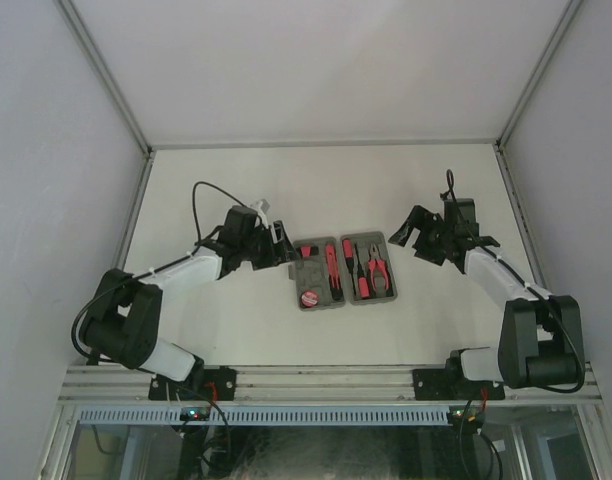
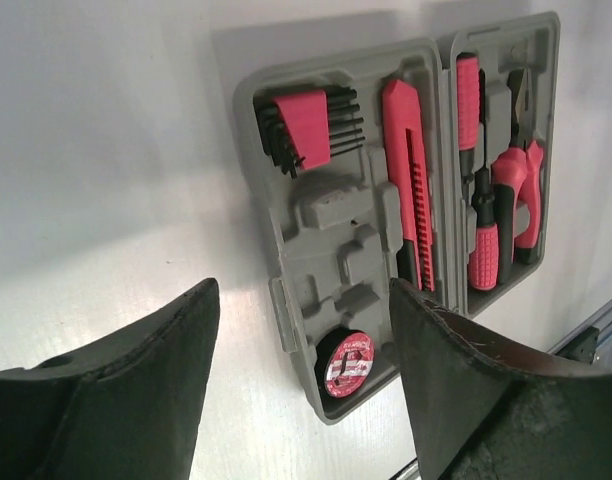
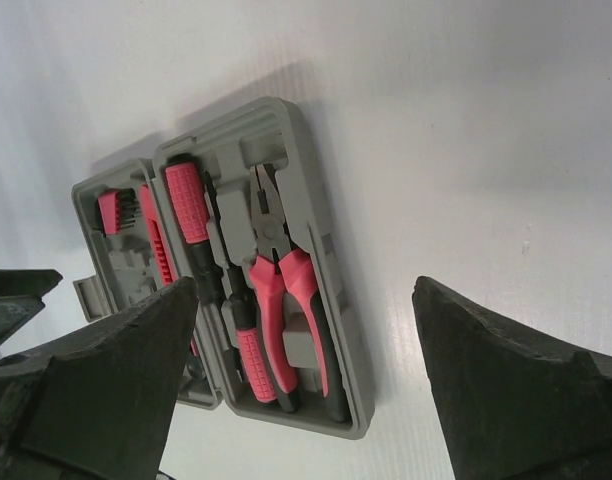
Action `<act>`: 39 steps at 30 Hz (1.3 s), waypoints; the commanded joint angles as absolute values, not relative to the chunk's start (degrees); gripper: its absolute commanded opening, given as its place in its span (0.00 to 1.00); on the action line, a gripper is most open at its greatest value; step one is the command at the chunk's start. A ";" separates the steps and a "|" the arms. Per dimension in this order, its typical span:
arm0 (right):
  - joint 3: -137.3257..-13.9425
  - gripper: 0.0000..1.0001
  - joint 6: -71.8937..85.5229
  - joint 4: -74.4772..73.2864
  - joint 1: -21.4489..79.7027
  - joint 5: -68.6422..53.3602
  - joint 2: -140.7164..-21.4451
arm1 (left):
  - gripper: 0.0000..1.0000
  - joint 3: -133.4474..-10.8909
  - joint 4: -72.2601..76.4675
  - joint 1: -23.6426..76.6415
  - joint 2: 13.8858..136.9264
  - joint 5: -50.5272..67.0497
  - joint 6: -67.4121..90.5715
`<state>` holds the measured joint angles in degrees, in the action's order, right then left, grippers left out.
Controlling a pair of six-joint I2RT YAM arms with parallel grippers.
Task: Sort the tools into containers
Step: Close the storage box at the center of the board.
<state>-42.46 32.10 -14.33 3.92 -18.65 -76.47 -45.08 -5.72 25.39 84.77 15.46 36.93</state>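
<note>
The grey hinged tool case (image 1: 343,297) lies open at the table's middle, also in the left wrist view (image 2: 286,300) and right wrist view (image 3: 341,340). Its left half holds the red-black hex key set (image 2: 306,128), a long red-black tool (image 2: 406,190) and a black ring with a red label (image 2: 344,364). Its right half holds two red-handled screwdrivers (image 3: 191,205) and red-handled pliers (image 3: 276,290). My left gripper (image 1: 283,243) is open and empty, left of the case. My right gripper (image 1: 411,238) is open and empty, right of the case.
The white table (image 1: 236,320) is bounded by grey walls and a metal frame (image 1: 326,382) along the near edge. A black cable (image 1: 201,200) loops above the left arm.
</note>
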 commanded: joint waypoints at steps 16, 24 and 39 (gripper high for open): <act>-42.71 0.85 30.41 -12.78 4.93 -18.12 -77.23 | 0.53 -40.49 -1.84 27.37 85.31 17.06 40.07; -42.71 0.84 30.57 -12.74 5.15 -18.03 -77.53 | 0.41 -40.02 -0.70 27.36 86.07 17.78 40.45; -42.70 0.83 29.71 -13.27 5.36 -17.22 -78.30 | 0.14 -40.25 -0.53 27.41 85.78 17.23 40.89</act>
<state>-42.46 31.22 -14.33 5.02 -18.02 -77.95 -40.16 -2.33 27.09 86.00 16.75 40.10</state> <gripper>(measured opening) 0.830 0.171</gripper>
